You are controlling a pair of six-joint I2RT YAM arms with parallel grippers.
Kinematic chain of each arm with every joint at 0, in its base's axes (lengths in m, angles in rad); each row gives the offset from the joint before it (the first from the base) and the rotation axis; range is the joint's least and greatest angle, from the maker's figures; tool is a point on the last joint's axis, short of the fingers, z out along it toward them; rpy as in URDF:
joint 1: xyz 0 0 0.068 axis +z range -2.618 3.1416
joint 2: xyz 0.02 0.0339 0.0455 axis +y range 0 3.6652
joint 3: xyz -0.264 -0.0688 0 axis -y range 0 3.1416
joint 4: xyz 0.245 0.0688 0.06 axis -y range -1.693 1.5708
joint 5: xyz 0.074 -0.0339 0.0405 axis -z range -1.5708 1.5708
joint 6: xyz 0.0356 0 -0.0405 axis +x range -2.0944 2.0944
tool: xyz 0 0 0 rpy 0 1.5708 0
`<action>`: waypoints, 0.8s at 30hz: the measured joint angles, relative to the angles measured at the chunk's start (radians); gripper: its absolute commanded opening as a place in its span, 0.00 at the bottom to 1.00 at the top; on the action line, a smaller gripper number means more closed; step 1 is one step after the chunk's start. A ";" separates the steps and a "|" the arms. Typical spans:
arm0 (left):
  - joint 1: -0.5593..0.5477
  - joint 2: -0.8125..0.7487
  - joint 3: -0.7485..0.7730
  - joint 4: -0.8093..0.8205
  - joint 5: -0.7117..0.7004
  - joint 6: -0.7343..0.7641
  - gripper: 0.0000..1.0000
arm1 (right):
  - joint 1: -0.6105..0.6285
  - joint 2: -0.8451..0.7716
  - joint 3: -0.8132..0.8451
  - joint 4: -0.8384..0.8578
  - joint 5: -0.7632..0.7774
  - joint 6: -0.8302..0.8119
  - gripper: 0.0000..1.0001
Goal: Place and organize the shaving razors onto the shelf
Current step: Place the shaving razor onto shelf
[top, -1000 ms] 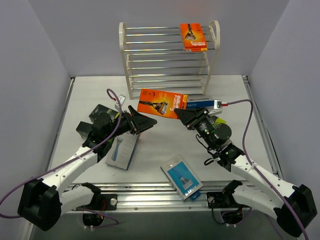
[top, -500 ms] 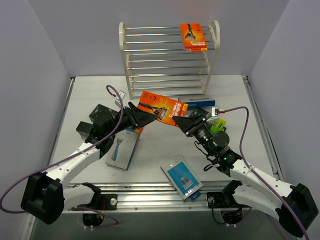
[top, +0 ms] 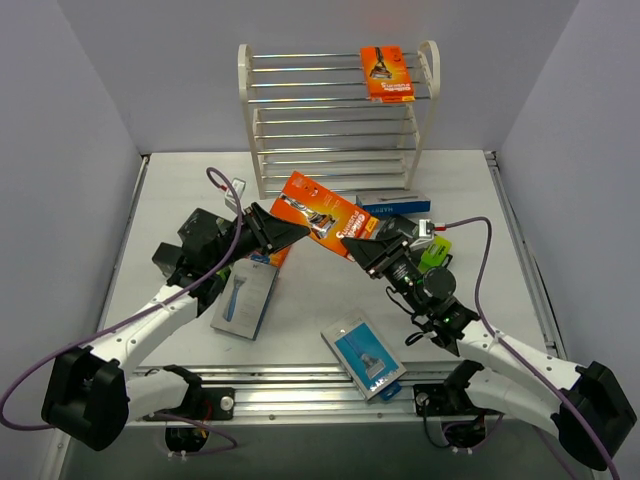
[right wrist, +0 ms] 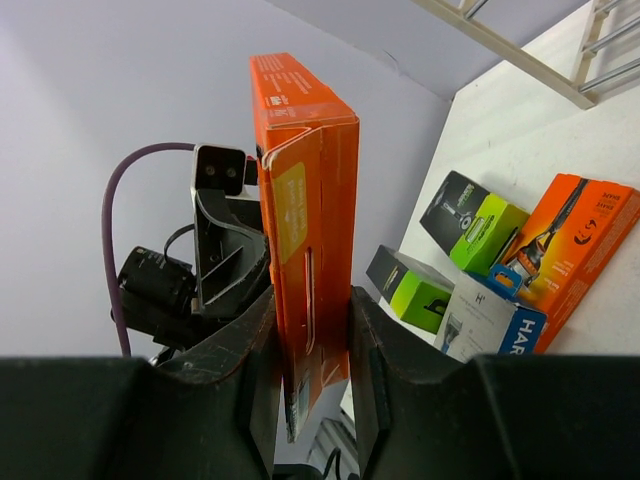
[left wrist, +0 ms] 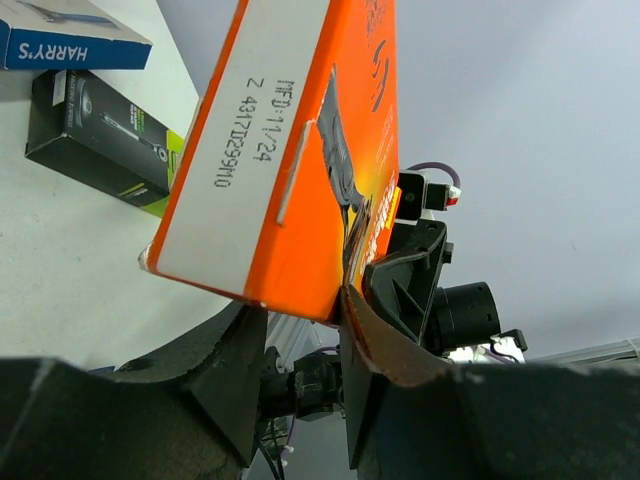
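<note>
An orange razor pack [top: 325, 213] hangs above the table between both arms. My left gripper [top: 288, 231] is shut on its left end, and in the left wrist view the left gripper [left wrist: 295, 312] pinches the pack [left wrist: 290, 150] at its lower edge. My right gripper [top: 374, 246] is shut on the other end; in the right wrist view the right gripper [right wrist: 311, 318] squeezes the pack [right wrist: 305, 190] edge-on. The white shelf [top: 250, 110] stands at the back, with one orange pack [top: 387, 73] on its top tier.
A grey-blue pack [top: 245, 300] lies by the left arm and another [top: 365, 355] near the front edge. A blue Harry's box [top: 393, 203] lies before the shelf. A black-and-green box [top: 436, 252] sits beside the right arm. The right wrist view shows two black-and-green boxes [right wrist: 470, 215] and an orange pack [right wrist: 570, 240].
My left gripper went from open beside the orange pack to shut on its left end. The pack tilted, its left end rising, and my left gripper shifted slightly toward the shelf, my right one slightly away from it.
</note>
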 measured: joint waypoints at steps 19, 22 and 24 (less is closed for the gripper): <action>0.120 -0.017 0.000 -0.021 0.171 0.029 0.02 | 0.024 -0.040 0.001 -0.063 -0.037 -0.058 0.45; 0.135 -0.017 0.000 -0.034 0.187 0.043 0.02 | 0.024 -0.043 0.005 -0.069 -0.037 -0.067 0.48; 0.137 -0.017 0.000 -0.043 0.201 0.050 0.02 | 0.024 -0.043 0.005 -0.072 -0.037 -0.072 0.48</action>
